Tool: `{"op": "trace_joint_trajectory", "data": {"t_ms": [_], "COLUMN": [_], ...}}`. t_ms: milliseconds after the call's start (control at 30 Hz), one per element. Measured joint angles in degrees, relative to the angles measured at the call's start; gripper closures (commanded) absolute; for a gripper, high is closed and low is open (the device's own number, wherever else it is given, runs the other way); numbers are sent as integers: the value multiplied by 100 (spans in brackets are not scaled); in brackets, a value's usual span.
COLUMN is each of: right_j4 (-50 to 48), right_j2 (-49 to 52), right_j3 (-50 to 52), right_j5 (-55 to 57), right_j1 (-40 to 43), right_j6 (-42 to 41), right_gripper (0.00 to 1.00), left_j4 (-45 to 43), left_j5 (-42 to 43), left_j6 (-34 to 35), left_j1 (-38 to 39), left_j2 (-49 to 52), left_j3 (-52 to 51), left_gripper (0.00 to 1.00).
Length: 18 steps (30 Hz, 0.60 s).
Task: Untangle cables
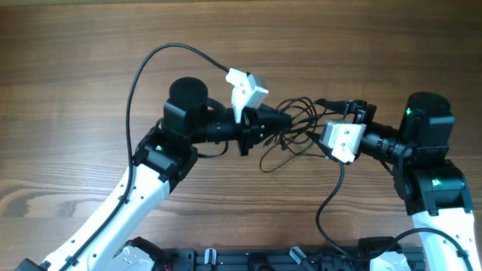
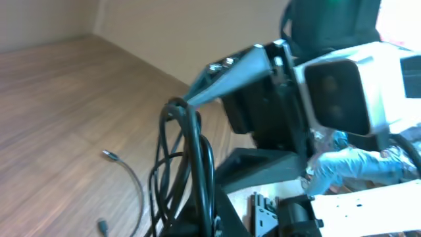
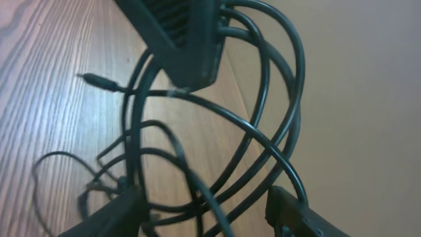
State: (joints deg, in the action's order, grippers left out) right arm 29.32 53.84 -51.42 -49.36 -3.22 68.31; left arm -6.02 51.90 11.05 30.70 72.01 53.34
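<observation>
counter (image 1: 75, 68): wood grain, both arms reached in toward the middle.
left claw (image 1: 275, 120): clamped fully closed on the cables (image 1: 297, 134), bunch hung from its tip (clearest in the left wrist view).
right claw (image 1: 350, 111): jaws held wide apart, nothing pinched; several loops are passed through the gap.
cables: tangled bunch is held up between the two claws, lower loops hung above the counter.
plug end (image 3: 99, 81): dangled above the counter, apart from both claws.

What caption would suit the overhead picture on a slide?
Over a wooden table, the left end effector pinches tangled black cables; the right end effector stands open at their loops.
</observation>
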Motion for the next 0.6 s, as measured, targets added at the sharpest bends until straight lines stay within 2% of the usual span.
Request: {"op": "trace_joint_trajectory", "data": {"t_ms": [33,67,100,133,167,467,600], "right_j4": [-59,-125,-153,-177,-195,-15,-146], "right_j2": [0,0,0,0,0,0,-7], "right_j3": [0,0,0,0,0,0,0], "right_j5": [-9,-13,-13,-17,-11,323,750], "right_j1": [0,0,0,0,0,0,2], "right_j6": [9,17,35,59,63,57,-243], "right_gripper": [42,52,64,86,96,96,96], "left_j4": [-11,-15,-22,-33,-59,-715,-417], "left_j5": [15,28,33,37,48,50,-278], "left_j6": [-2,0,0,0,0,490,586], "left_j1": [22,39,44,44,44,44,44], "left_j2": [0,0,0,0,0,0,-2], "left_j3": [0,0,0,0,0,-2,-2], "left_gripper": [96,96,96,96,96,96,96]}}
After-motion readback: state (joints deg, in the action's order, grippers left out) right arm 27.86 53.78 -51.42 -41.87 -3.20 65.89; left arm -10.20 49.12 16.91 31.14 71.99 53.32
